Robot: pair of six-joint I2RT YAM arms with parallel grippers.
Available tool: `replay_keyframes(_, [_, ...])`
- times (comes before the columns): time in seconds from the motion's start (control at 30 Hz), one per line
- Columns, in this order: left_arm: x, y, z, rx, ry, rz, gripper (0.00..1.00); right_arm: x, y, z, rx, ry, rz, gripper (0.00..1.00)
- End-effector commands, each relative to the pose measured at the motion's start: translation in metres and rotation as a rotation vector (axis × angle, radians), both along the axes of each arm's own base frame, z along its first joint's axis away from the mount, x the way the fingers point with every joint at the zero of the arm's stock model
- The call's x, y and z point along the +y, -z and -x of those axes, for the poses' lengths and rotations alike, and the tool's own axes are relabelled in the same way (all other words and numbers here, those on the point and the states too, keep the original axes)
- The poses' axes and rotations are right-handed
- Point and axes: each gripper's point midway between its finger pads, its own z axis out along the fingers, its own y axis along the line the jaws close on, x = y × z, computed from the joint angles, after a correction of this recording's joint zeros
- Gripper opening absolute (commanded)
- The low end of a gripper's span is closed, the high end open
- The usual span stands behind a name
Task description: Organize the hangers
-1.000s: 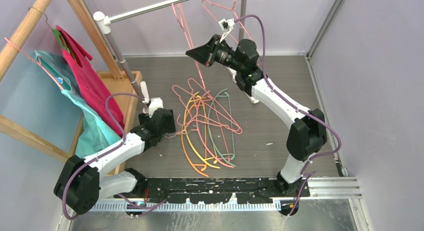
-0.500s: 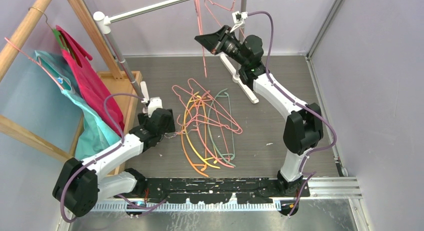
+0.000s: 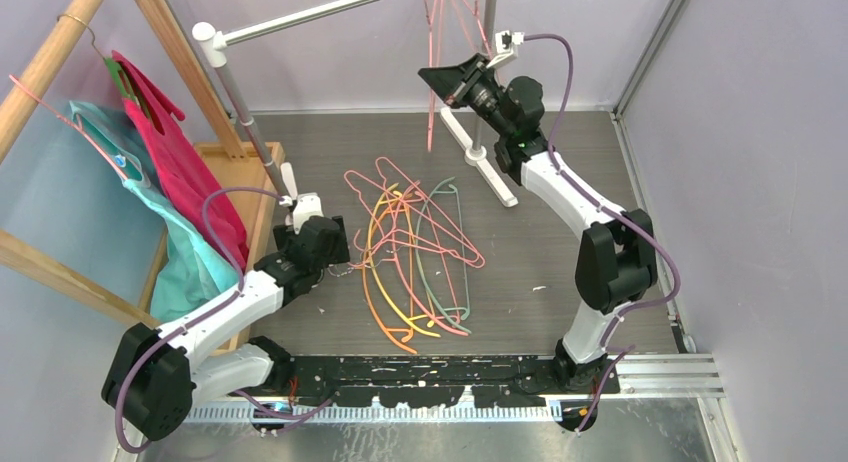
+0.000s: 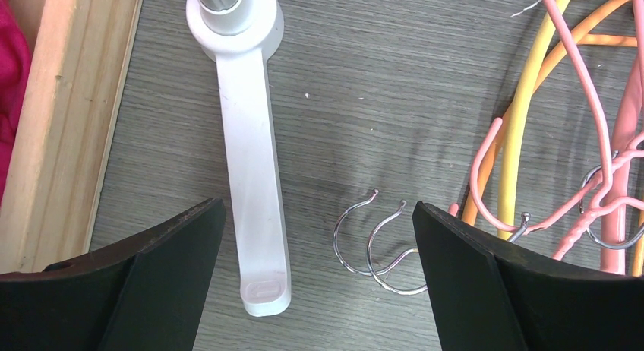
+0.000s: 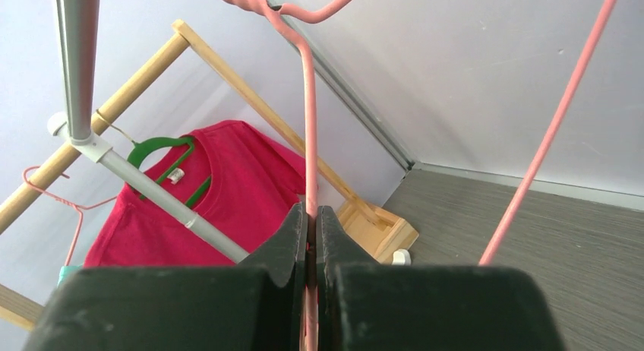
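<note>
The right hand (image 5: 310, 216) is clenching the straight wire of a pink wire hanger (image 5: 308, 138) and is holding it high at the far side, beside the metal rail (image 3: 300, 17), where another pink hanger (image 3: 462, 4) is hanging close to it. The hook is going out of the picture at the top, so I cannot tell if it is sitting on the rail. If the hand is letting go too early, the hanger is probably falling down, or it is swinging and knocking its neighbour off. The left hand (image 4: 319, 207) is released, wide open and grasping nothing, low over the tabletop (image 3: 560, 232) between the white rack foot (image 4: 254, 184) and the pile of hangers (image 3: 372, 282). Two metal hooks (image 4: 380, 248) are lying between its fingers. The pile is looking tangled, so pulling one hanger is likely dragging others along.
</note>
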Motion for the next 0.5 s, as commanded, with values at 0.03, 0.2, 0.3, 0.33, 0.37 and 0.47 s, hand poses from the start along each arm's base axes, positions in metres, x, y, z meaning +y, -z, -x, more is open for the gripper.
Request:
replay_keyframes(0.03, [0.003,-0.007,-0.004,-0.033,-0.029,0.007,0.98,-0.026,-0.029,0.012,-0.044,0.059,-0.045,0.08])
replay_keyframes(0.2, [0.003,-0.007,-0.005,-0.029,-0.03,0.002,0.98,-0.032,-0.023,0.021,-0.045,0.075,0.008,0.33])
replay_keyframes(0.3, [0.003,-0.007,-0.005,-0.026,-0.03,0.001,0.98,-0.041,-0.013,0.031,-0.033,0.115,0.05,0.53])
replay_keyframes(0.33, [0.003,-0.007,-0.005,-0.026,-0.029,0.002,0.98,-0.047,-0.015,0.038,-0.041,0.132,0.059,0.56])
replay_keyframes(0.37, [0.003,-0.007,-0.006,-0.028,-0.029,0.003,0.98,-0.05,-0.007,0.04,-0.028,0.146,0.078,0.58])
replay_keyframes(0.47, [0.002,-0.006,-0.007,-0.025,-0.027,0.003,0.98,-0.061,0.005,0.057,-0.016,0.192,0.14,0.62])
